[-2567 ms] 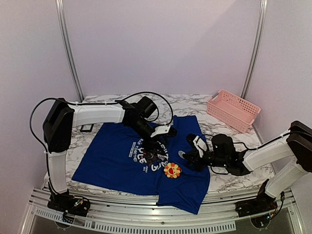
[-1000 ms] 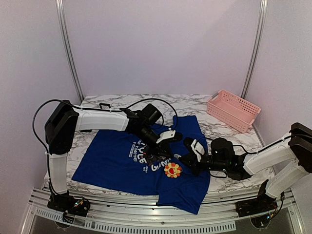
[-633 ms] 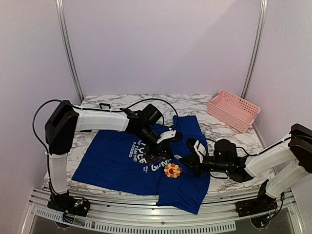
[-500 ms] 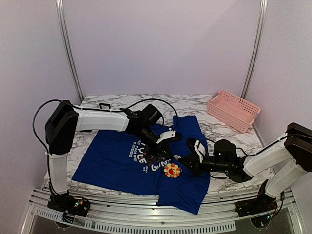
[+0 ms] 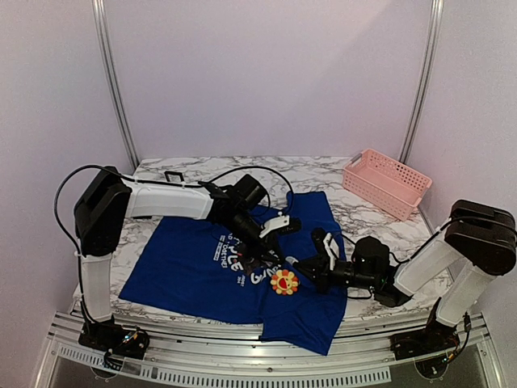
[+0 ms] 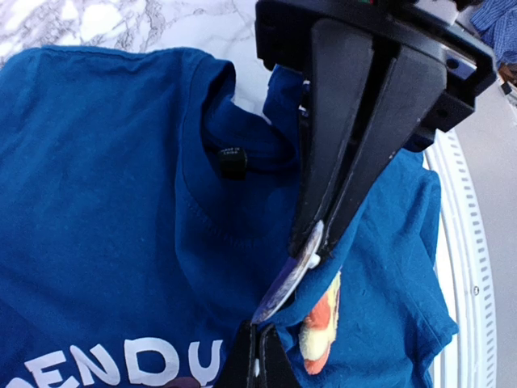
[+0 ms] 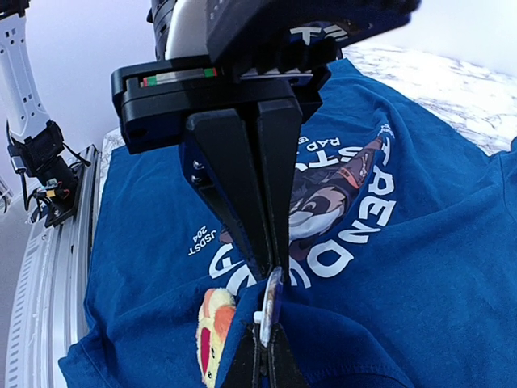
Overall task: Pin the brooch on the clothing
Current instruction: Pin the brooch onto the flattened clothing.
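Pink basket (image 5: 386, 183) stands clear of shirt (image 5: 186, 271)

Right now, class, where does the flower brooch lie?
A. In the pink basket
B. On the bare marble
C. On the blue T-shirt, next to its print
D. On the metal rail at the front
C: in the top view the brooch rests on the T-shirt, close to its white lettering.

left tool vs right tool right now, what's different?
Approach: left tool points in from the left, right tool from the right, both over the shirt. Pose: left tool tilts down steeply, right tool lies low, nearly level. Shared: both shut, tips meeting beside the brooch.
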Motion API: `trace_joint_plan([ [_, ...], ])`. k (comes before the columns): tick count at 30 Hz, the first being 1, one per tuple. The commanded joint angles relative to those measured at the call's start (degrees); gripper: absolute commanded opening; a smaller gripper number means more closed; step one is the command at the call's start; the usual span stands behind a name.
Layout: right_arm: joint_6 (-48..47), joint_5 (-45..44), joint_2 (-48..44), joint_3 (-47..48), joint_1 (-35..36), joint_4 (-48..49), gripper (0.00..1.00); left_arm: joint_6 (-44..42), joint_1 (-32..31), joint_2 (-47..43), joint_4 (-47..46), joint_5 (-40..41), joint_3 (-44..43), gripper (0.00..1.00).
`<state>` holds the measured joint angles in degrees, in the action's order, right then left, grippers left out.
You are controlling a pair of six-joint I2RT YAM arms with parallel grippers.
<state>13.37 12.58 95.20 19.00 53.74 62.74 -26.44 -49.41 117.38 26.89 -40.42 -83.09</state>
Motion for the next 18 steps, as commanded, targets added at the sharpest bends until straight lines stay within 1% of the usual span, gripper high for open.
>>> trace_joint_plan([
  [1,3.2,10.7,1.0,2.0,1.4,16.7,0.00,4.1,-1.8,0.6,-12.9,-1.2,-0.1,0.00],
  [3,3.9,11.1,1.0,2.1,1.5,17.6,0.00,5.5,-1.8,0.7,-13.9,-0.7,0.2,0.00],
  [7,3.0,10.7,-1.2,2.9,1.5,13.3,0.00,8.7,-1.0,1.1,-16.2,0.9,1.7,0.00],
  [12,2.8,10.3,-3.4,3.3,1.4,10.6,0.00,11.2,-0.5,0.6,-18.1,-1.8,2.1,0.00],
  [18,4.0,10.1,-2.8,3.7,1.5,12.9,0.00,12.5,-0.4,0.3,-17.3,-4.1,2.7,0.00],
])
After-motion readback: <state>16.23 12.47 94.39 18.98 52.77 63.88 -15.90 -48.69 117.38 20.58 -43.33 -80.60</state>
